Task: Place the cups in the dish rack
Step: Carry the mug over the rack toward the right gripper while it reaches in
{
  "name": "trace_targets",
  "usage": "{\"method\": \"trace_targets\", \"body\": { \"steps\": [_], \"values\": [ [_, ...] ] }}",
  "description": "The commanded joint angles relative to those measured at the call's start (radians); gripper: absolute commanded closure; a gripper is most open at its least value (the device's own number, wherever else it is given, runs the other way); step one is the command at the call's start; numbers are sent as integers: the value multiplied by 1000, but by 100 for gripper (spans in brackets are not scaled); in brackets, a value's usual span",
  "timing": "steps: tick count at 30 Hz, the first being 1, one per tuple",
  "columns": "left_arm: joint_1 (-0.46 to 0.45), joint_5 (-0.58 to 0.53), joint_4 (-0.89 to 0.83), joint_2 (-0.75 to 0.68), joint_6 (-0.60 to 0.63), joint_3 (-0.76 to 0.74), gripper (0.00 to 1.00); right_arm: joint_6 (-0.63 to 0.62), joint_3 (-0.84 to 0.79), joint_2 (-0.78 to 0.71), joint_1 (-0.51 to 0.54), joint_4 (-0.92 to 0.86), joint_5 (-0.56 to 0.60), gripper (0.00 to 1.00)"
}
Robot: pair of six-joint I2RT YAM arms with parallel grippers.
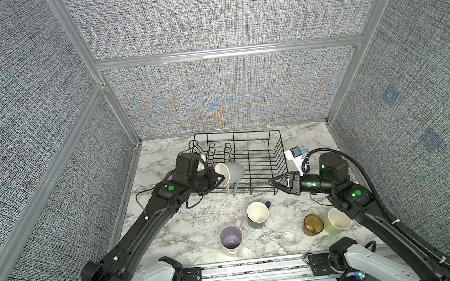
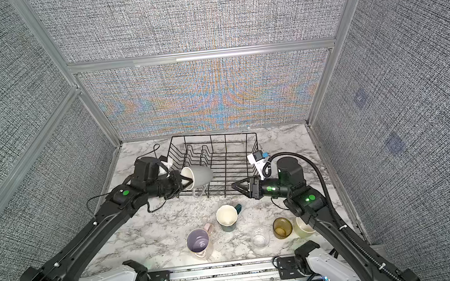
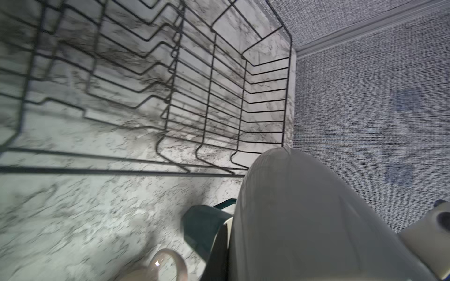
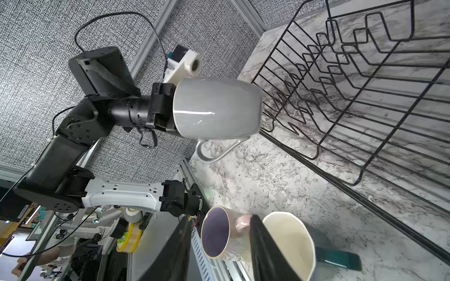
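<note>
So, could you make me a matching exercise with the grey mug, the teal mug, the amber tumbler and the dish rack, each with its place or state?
1. grey mug
2. teal mug
3. amber tumbler
4. dish rack

a. holds no cup yet
b. upright, beside the clear glass
c. on its side in the left gripper
d. upright, cream inside

Pairs: 1-c, 2-d, 3-b, 4-a

No text, brand, number or sign can be read in any view. Two faint bluish square patches [image 1: 390, 95] on the right-hand wall panel [image 1: 421, 40] are too blurred to show a marking, and the grey mug [image 4: 216, 107] shows a plain, unprinted side.
</note>
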Motion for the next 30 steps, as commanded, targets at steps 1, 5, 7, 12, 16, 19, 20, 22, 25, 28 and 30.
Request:
{"method": "trace_targets", "body": {
  "steps": [1, 5, 7, 12, 16, 19, 20, 22, 25, 28, 30],
  "values": [
    [-22, 148, 301, 87, -95, 16, 100, 121, -26, 8, 12, 76, 7, 59],
    [-74, 163, 370, 168, -101, 49, 100, 301, -120, 25, 53, 315, -46, 59],
    [-98, 193, 468, 196, -146, 36, 100, 363, -167, 31, 64, 428, -65, 55],
    [-143, 230, 690, 228, -273, -14, 100, 435, -264, -14, 75, 586, 14, 31],
    [-192, 237, 731, 256, -292, 0, 100, 480, -266, -20, 78, 627, 41, 31],
    [-215, 257, 848, 287, -363, -2, 100, 552, -286, -5, 79, 720, 70, 32],
    [-221, 261, 880, 295, -383, -1, 100, 580, -303, 0, 78, 774, 82, 33],
    [-232, 271, 949, 317, -427, 1, 100, 635, -335, 17, 79, 893, 108, 38],
    [-242, 282, 1040, 349, -491, 1, 100, 667, -352, 35, 79, 997, 128, 45],
    [-250, 291, 1093, 372, -526, 0, 100, 652, -351, 33, 79, 995, 142, 49],
    [-255, 290, 1096, 378, -529, -5, 100, 642, -358, 32, 78, 991, 154, 52]
  ]
}}
